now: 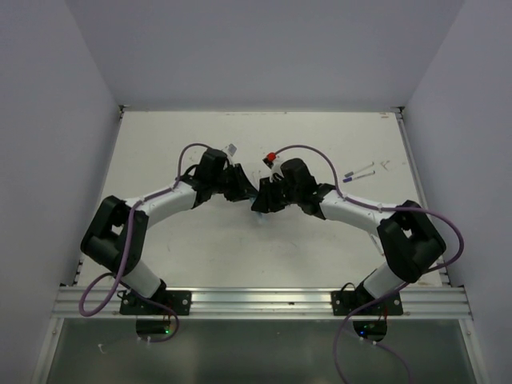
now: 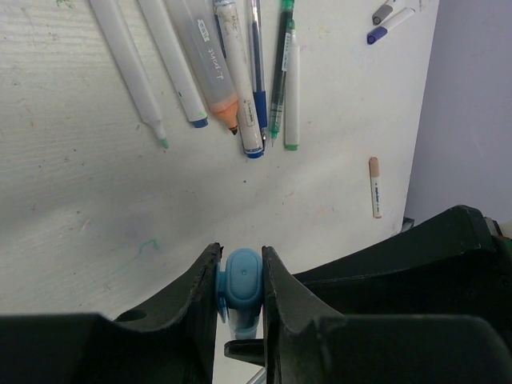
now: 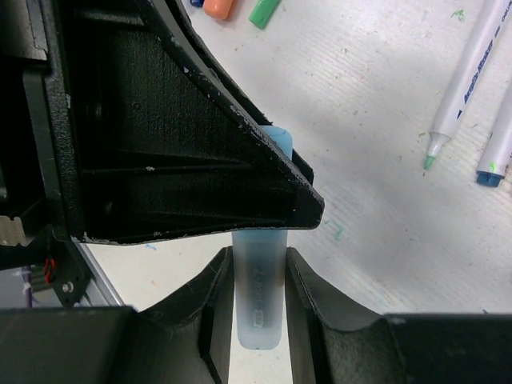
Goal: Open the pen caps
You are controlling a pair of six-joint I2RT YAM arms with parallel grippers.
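Top external: both arms [image 1: 160, 200] bend inward; left gripper [image 2: 241, 260] clamps blue cap [image 2: 242, 282], right gripper [image 3: 258, 264] the pen [image 3: 258, 316].

You have a pale blue translucent pen [image 3: 258, 308] held between the arms. Its rounded blue plastic cap [image 2: 242, 278] is pinched in the left gripper [image 2: 242, 260] and its barrel in the right gripper [image 3: 258, 268], with cap and barrel in line. Beyond it, a white marker with a bare green tip [image 2: 128, 72] and a white marker with a blue tip [image 2: 172, 64] lie side by side. A slim white marker with a tan end lies well apart from them.
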